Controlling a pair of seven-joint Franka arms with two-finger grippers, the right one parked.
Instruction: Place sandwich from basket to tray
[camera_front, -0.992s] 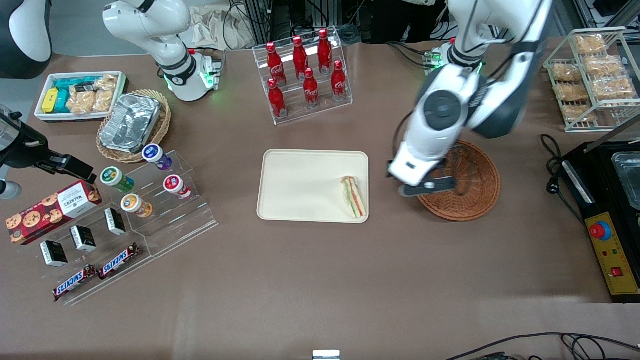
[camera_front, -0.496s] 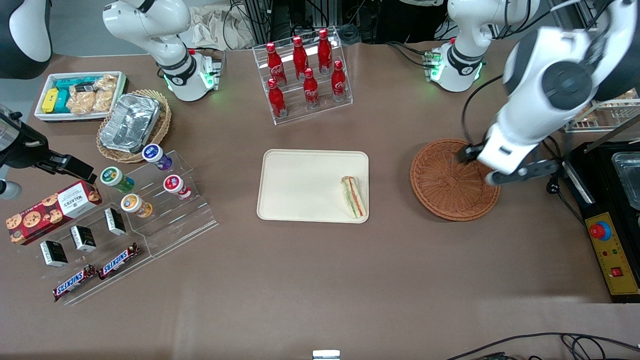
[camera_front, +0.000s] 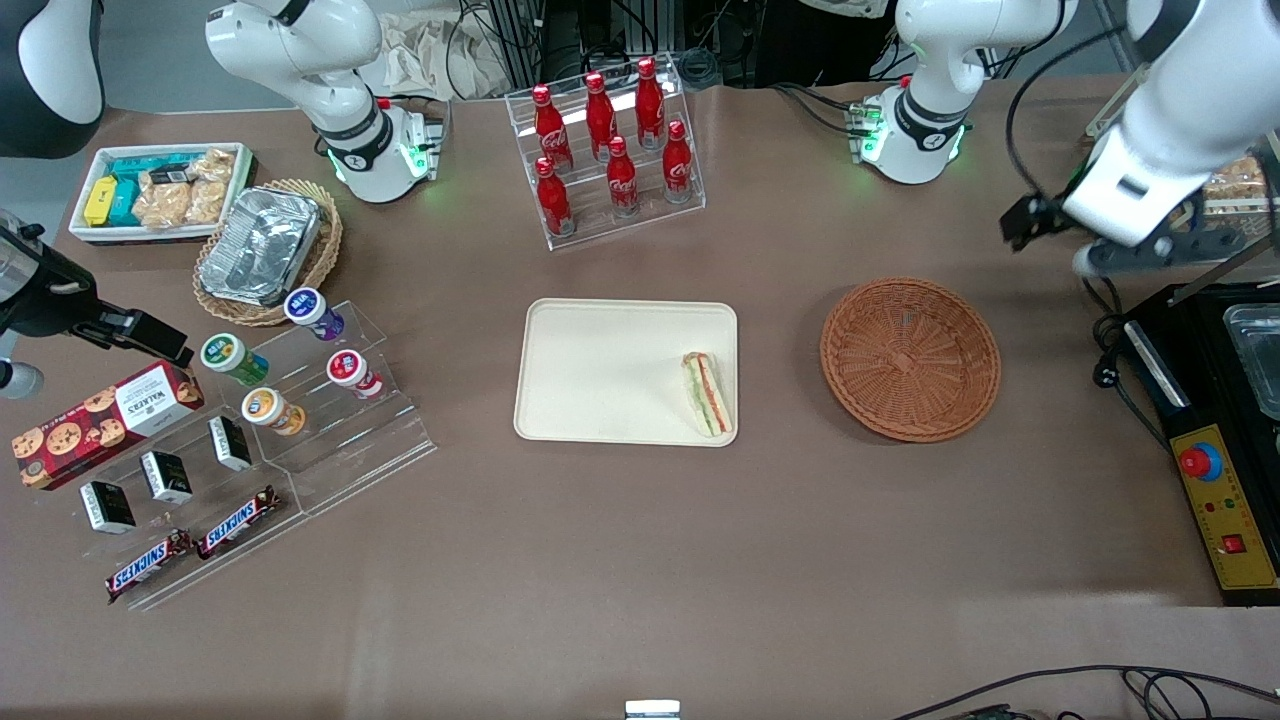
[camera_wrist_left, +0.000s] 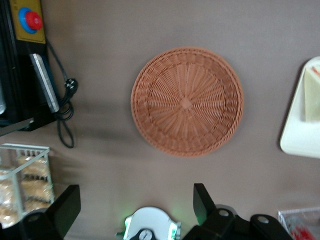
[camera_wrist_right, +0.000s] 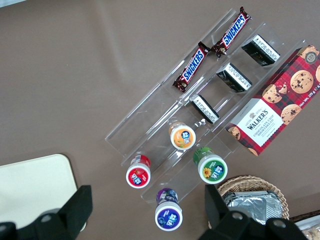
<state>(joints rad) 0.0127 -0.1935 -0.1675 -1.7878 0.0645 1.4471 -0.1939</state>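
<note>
The claw (camera_wrist_left: 132, 210) is hanging high above the counter (camera_front: 640, 560), well clear of the basket (camera_front: 910, 359), with its two fingers (camera_wrist_left: 65, 207) spread wide apart and nothing gripped between them. In the front view the claw (camera_front: 1060, 235) is sitting up toward the working arm's end of the counter, farther from the front camera than the basket and near a wire rack of packaged pastries (camera_front: 1225, 180).

Looking down from the wrist, the basket (camera_wrist_left: 186, 101) is showing only its bare woven floor; nothing is lying in it. A black control box with a red button (camera_front: 1200, 462) is standing beside the basket at the working arm's end.

The tray (camera_front: 600, 370) is lying on the counter near the basket, toward the parked arm's end. The sandwich (camera_front: 707, 393) is resting on the tray, close against the rim on the edge nearest the basket, with its filling layers facing up.

Judging from this, the transfer is looking complete: the sandwich is out of the basket and on the tray, released. Nothing seems left but for the arm to be settling into a rest pose.
</note>
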